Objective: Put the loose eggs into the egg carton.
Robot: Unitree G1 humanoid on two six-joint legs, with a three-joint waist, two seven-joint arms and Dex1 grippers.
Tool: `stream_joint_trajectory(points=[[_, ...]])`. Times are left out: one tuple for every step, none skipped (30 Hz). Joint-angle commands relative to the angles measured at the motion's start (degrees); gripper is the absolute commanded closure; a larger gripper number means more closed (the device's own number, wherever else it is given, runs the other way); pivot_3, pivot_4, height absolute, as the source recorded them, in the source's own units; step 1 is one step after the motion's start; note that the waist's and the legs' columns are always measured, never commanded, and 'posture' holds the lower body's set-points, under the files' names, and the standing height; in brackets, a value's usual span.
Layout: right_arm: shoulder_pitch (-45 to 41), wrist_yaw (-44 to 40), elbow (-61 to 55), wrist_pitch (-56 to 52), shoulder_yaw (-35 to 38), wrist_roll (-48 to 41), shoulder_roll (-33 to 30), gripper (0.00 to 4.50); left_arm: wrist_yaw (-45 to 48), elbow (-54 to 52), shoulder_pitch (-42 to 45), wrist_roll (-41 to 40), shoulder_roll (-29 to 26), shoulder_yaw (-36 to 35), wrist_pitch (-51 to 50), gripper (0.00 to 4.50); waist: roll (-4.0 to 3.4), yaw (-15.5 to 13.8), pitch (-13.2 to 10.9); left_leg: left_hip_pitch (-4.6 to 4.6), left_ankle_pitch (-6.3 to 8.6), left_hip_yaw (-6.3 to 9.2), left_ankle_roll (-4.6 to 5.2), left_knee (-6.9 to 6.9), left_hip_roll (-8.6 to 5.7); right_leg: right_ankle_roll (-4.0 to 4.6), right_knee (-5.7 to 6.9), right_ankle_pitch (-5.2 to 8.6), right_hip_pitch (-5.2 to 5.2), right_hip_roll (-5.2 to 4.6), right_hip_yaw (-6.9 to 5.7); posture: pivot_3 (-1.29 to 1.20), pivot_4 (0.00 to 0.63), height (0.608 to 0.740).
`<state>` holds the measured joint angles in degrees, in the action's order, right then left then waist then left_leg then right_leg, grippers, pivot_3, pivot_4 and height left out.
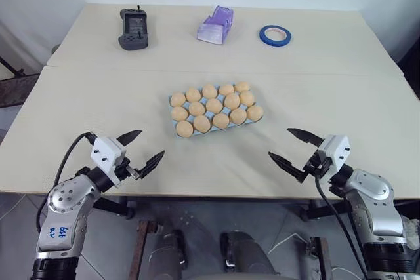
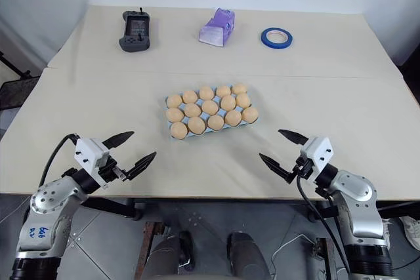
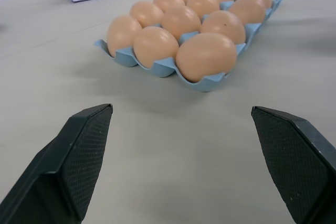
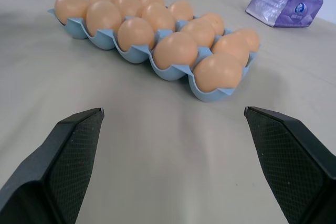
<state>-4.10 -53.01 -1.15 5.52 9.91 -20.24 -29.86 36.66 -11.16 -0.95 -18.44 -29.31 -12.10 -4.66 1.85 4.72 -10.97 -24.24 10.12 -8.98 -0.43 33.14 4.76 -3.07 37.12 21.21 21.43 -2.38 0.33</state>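
1. The egg carton (image 1: 217, 113), light blue, sits near the middle of the desk (image 1: 98, 106), slightly askew, with an egg (image 1: 214, 105) in every one of its fifteen cups.
2. The left gripper (image 1: 145, 149) hovers over the near edge, toward the near left corner, fingers apart and empty.
3. The right gripper (image 1: 295, 148) hovers near the near right corner, fingers apart, empty.
4. Along the far edge lie a black handheld controller (image 1: 134, 28), a purple-white tissue pack (image 1: 216, 25) and a blue tape roll (image 1: 275, 35).

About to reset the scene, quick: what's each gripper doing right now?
Left gripper: open, holding nothing, over the table.
Right gripper: open, holding nothing; egg carton is full.
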Motion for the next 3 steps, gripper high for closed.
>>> stream_joint_trajectory(points=[[0.24, 1.02, 0.56, 2.51, 2.13, -0.1, -0.77, 0.02, -1.58, -0.81, 0.26, 0.47, 0.4, -0.54, 0.29, 0.0, 0.0, -0.01, 0.0, 0.0, -0.01, 0.0, 0.01, 0.0, 0.0, 0.0, 0.0, 0.0, 0.0, 0.01, 0.0, 0.0, 0.15, 0.74], [0.07, 1.51, 0.73, 3.28, 2.17, 0.0, -0.44, 0.02, -1.83, -0.75, 0.21, 0.99, 0.4, -0.22, 0.47, 0.0, 0.0, -0.01, 0.0, 0.0, -0.01, 0.0, 0.01, 0.01, 0.0, 0.0, 0.01, 0.0, 0.0, 0.02, 0.0, 0.0, 0.15, 0.74], [-0.32, 1.86, 0.71, 3.71, 1.94, -0.08, -0.08, 0.02, -1.99, -0.59, 0.19, 1.31, 0.44, -0.08, 0.81, 0.0, 0.0, -0.01, 0.0, 0.0, -0.02, 0.0, 0.02, 0.03, 0.0, 0.0, 0.02, 0.0, 0.0, 0.02, 0.0, 0.0, 0.15, 0.74]])
